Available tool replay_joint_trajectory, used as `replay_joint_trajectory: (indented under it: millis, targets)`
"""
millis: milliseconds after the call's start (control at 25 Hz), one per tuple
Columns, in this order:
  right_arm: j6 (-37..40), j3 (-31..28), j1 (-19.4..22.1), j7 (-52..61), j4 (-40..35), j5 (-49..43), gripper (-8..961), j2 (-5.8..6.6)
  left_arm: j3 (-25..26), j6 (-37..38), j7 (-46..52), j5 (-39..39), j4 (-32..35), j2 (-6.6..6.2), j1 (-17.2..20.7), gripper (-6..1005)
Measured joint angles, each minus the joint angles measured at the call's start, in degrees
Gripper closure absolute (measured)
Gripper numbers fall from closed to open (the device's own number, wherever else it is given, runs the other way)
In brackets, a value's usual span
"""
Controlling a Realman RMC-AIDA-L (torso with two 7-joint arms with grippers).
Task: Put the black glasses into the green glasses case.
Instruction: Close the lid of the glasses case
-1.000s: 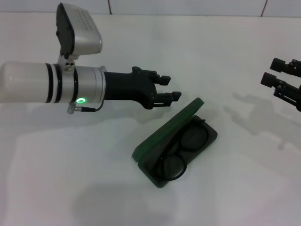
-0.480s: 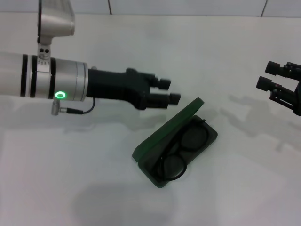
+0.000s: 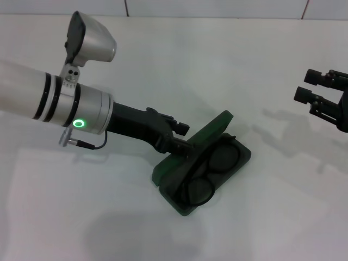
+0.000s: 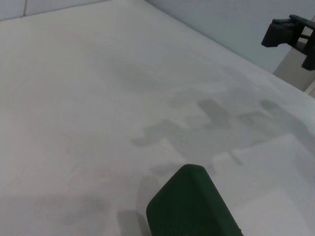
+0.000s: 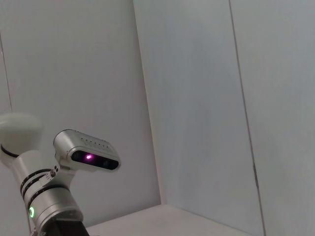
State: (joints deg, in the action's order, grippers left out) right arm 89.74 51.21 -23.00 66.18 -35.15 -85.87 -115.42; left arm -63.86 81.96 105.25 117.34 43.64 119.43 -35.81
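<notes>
The green glasses case [image 3: 179,200] lies open in the middle of the table in the head view, its lid [image 3: 209,132] standing up on the left side. The black glasses [image 3: 210,169] lie folded inside its dark tray. My left gripper [image 3: 182,138] is low against the outer face of the lid, fingers apart, holding nothing. The lid's rounded corner fills the lower part of the left wrist view [image 4: 192,209]. My right gripper [image 3: 315,87] hovers open and empty at the table's right side, far from the case; it also shows in the left wrist view [image 4: 290,30].
The white table [image 3: 261,217] carries nothing else. A tiled wall edge runs along the back. The right wrist view shows only pale wall panels, a corner of the table and my left arm with its wrist camera [image 5: 87,156].
My left gripper has moved from above the table beside the case to the back of the raised lid. The right gripper has barely moved.
</notes>
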Motion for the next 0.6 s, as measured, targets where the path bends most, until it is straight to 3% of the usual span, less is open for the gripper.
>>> replay_joint_trajectory:
  millis: [160,600]
  targets:
    - [0.00,0.43,-0.02,0.00,-0.01,0.00,495,0.02,-0.88,-0.01,0.15,0.35,0.03,0.02,-0.10,292]
    - [0.01,0.65,0.12,0.00,-0.28,-0.10,496,0.10,-2.09,-1.37,3.39,1.87,1.08,0.15,-0.42,309]
